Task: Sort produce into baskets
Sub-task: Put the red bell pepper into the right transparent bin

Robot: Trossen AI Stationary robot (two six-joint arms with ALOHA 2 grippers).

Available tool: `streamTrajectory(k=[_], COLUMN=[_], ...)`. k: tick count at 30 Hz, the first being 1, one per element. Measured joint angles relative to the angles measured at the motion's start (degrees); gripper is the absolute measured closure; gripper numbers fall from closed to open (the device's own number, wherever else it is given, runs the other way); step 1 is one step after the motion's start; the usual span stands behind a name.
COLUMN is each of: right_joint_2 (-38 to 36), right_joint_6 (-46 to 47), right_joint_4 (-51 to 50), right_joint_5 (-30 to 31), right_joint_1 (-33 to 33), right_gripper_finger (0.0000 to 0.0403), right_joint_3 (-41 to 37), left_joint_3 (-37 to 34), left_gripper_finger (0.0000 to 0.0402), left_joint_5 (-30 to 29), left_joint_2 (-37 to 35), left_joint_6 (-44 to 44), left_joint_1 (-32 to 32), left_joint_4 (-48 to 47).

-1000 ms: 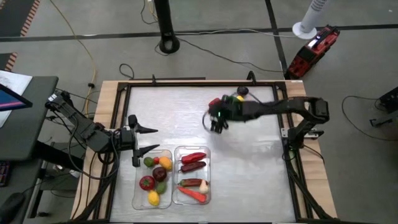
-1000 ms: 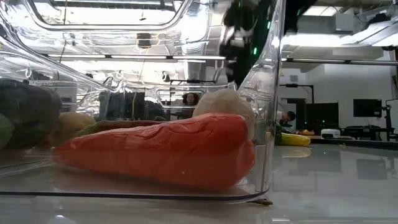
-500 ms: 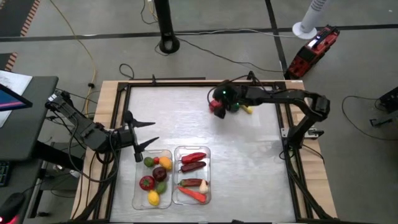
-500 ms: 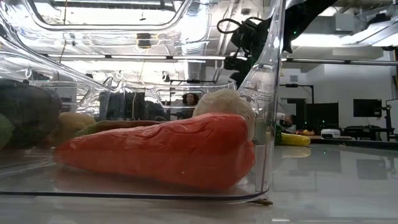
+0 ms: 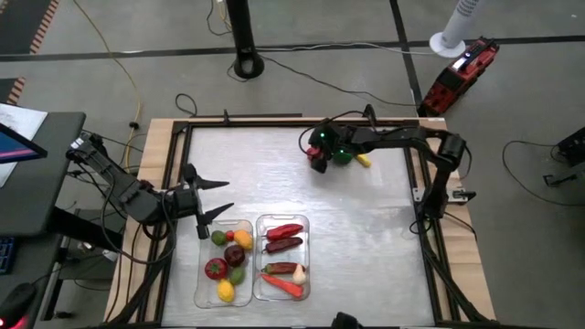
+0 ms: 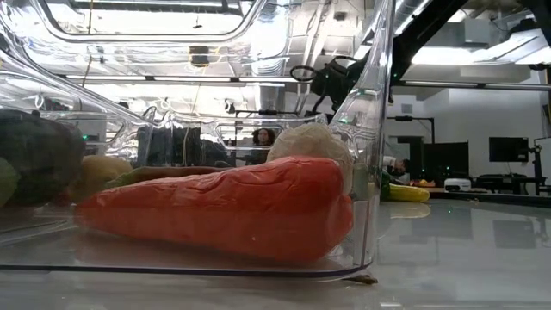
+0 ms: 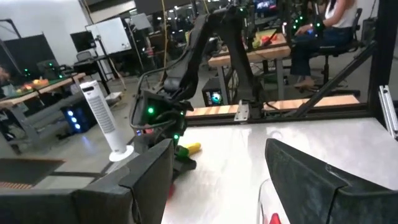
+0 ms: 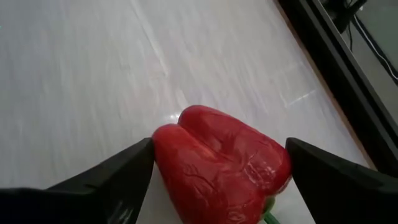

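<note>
since earlier, right jaws [image 8: 214, 163] reached red pepper [image 8: 221, 163], spread, its base hidden.

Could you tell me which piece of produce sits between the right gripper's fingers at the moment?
The red pepper: it lies between the right gripper's open fingers on the table's far side, while most other produce already sits in the two baskets.

Both robot arms are dark, jointed and matte black, with black cables looping along their links. The right arm's wrist [image 5: 322, 146] glows with small green lights, and each arm's fingers [image 7: 149, 180] are broad, dark, angular plates.
</note>
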Motion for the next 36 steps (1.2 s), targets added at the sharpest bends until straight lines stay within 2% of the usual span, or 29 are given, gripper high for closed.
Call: streamTrajectory(k=[10,17,21,26,32,36], right_joint_2=[-0.9,-8.9,-14.3,-18.9,-18.2,-15.1], right_joint_6=[0.2,0.4,2.9,6.5,6.5,8.4], right_joint_4=[0.1,-3.3,-5.3,-2.9,6.2,12.4], right_joint_5=[-0.4,-1.0,-1.1,-7.3,-6.0,-3.9], right_joint_1=[0.6,6.4,12.2,22.6,36.9,42.0], right_gripper_finger=[0.0081,0.0083,0.0083,0.0081,0.0080,0.0068], right_joint_3=[-0.2,-0.3,-0.3,-0.3,-0.2,-0.2], left_joint_3=[0.0,0.0,0.0,0.0,0.0,0.0], left_gripper_finger=[0.0159,0.0159,0.0159,0.0159,0.0159,0.0159], left_joint_5=[0.0,0.0,-0.5,-0.9,-0.8,-0.5], left_joint_2=[0.0,0.0,0.0,0.0,0.0,0.0], left_joint_6=[-1.6,-3.9,-3.9,-3.9,-5.3,-7.9], left_joint_1=[0.0,0.1,0.1,0.1,0.1,0.1], left_joint_4=[-1.6,-3.6,-3.6,-3.6,-2.8,-2.8])
